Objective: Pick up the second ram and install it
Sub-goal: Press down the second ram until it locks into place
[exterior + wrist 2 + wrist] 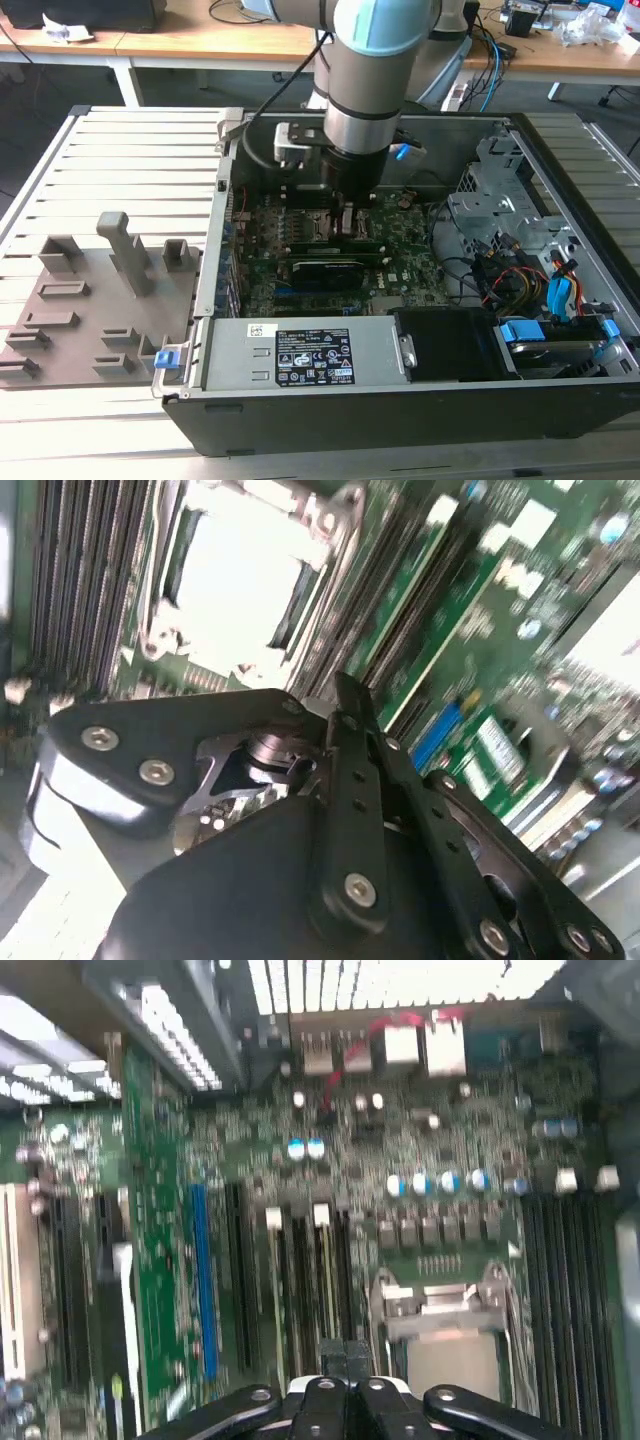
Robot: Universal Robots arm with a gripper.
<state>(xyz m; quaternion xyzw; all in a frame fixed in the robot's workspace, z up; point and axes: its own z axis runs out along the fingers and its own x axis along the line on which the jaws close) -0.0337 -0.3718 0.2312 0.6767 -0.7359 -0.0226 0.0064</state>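
Note:
My gripper (350,215) reaches down into the open computer case (400,410), right over the green motherboard (405,250) beside the CPU socket (445,1310). In the first wrist view its two black fingertips (330,1355) stand together, shut, with nothing showing between them. A long thin green ram stick (335,243) sits along the memory slots just below the fingers in the exterior view. Whether it is the second ram, and whether the fingers touch it, I cannot tell. Empty dark slots (570,1260) run beside the socket.
A black rectangular module (325,270) lies in front of the ram slots. The labelled power supply (300,355) spans the case front, with the drive cage (500,190) and coloured cables (540,285) to the exterior view's right. A grey fixture tray (90,300) lies outside.

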